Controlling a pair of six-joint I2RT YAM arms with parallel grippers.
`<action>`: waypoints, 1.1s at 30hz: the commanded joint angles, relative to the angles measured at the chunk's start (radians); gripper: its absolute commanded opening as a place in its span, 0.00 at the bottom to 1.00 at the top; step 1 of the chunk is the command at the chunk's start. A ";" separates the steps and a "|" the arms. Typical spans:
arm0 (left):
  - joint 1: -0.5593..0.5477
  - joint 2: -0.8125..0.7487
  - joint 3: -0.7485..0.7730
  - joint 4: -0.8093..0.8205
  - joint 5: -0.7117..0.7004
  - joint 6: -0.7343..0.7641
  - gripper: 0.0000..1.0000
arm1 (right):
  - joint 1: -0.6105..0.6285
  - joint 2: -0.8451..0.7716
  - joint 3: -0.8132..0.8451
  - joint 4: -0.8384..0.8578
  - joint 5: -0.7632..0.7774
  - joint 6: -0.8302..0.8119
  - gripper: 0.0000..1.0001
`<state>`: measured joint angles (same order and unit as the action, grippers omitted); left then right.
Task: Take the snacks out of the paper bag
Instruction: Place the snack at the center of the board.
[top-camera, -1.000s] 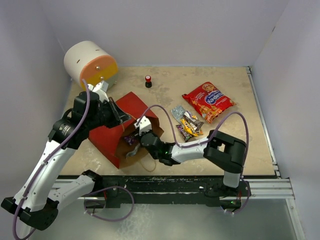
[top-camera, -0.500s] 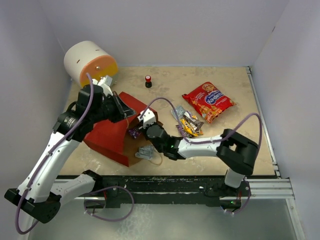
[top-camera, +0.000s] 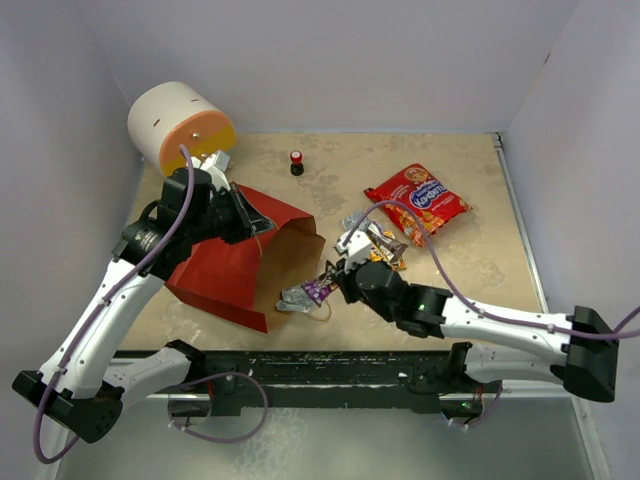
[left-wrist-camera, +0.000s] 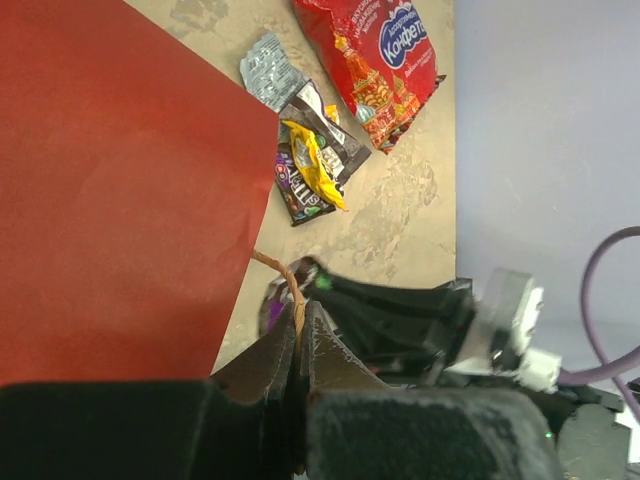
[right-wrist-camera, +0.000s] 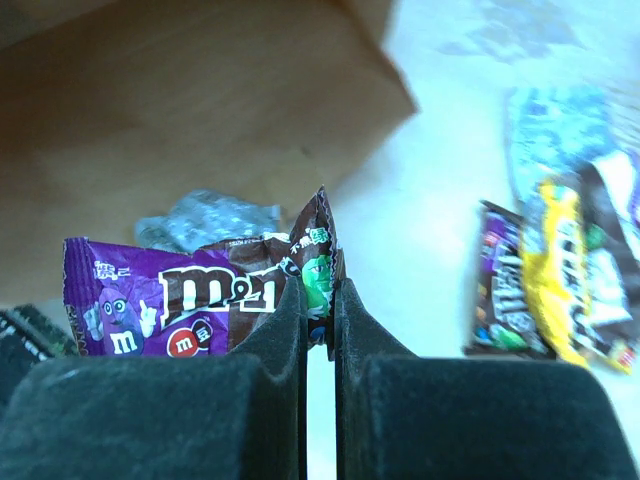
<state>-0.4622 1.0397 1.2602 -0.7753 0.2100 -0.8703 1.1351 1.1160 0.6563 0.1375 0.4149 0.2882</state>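
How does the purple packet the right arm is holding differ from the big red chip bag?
Size: the purple packet is small, the red chip bag far larger. State: the purple packet is pinched by one end in the right fingers; the red chip bag lies flat, untouched. Place: the purple packet is at the mouth of the paper bag; the red chip bag lies well away to the right. Both are printed snack wrappers.

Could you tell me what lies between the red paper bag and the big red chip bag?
A small pile of silver, purple-brown and yellow candy packets lies there; the top external and left wrist views both show it.
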 joint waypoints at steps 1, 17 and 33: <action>0.003 -0.007 -0.013 0.045 0.018 0.030 0.00 | -0.073 -0.076 0.147 -0.363 0.229 0.194 0.00; 0.002 0.010 -0.023 0.082 0.053 0.036 0.00 | -0.488 0.244 0.483 -0.923 0.261 1.004 0.00; 0.002 0.015 -0.021 0.097 0.075 0.047 0.00 | -0.578 0.426 0.496 -0.882 0.177 1.094 0.00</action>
<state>-0.4622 1.0538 1.2308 -0.7406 0.2661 -0.8452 0.5545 1.5795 1.1687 -0.7383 0.6025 1.3251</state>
